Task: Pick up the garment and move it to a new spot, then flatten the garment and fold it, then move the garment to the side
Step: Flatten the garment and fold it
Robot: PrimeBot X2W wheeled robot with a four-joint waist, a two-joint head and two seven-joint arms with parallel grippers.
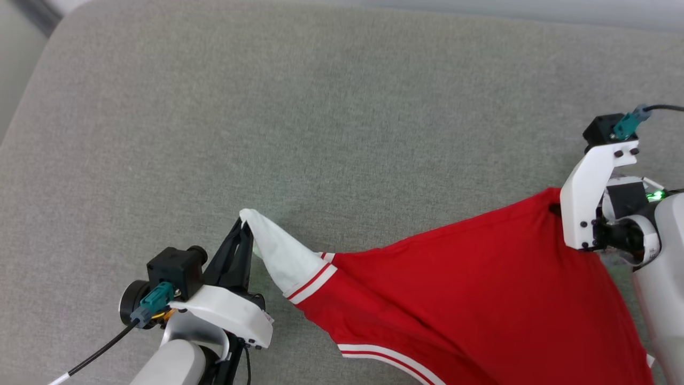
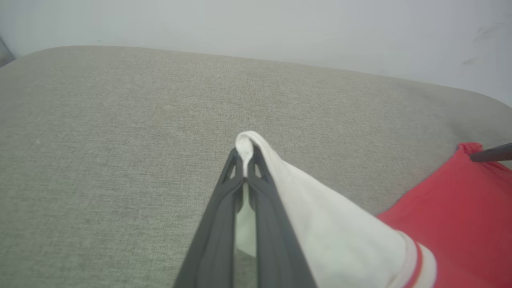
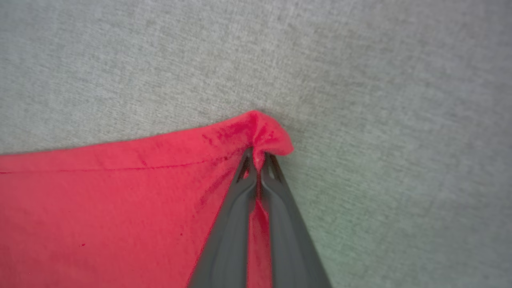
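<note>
Item: garment, red jersey T-shirt with white short sleeves and red-and-white striped trim; lettering not in sight. Location: over a grey fabric cushion, towards its near right part, strung between both claws; the body falls towards the robot and runs off the bottom edge of the head view, so whether the lower part touches the cushion cannot be told. Left claw: pinched tight on the tip of one white sleeve, with a nub of white cloth poking out past the fingertips. Right claw: likewise clamped, on a puckered red corner of the body; in the head view its fingers are hidden behind the white wrist bracket. Key relation: the cloth lies inboard of each claw, to the right of the left one and to the left of the right one. The slack upper edge dips towards the robot between the two grips, with the right grip farther from the robot than the left. Neither arm is nearer, as each holds one end. Judgement: carrying stage, flattening not yet begun. The grips are uneven, a sleeve tip against a body corner, so the shirt would likely land skewed unless one arm compensates. Background: pale wall beyond the cushion.
</note>
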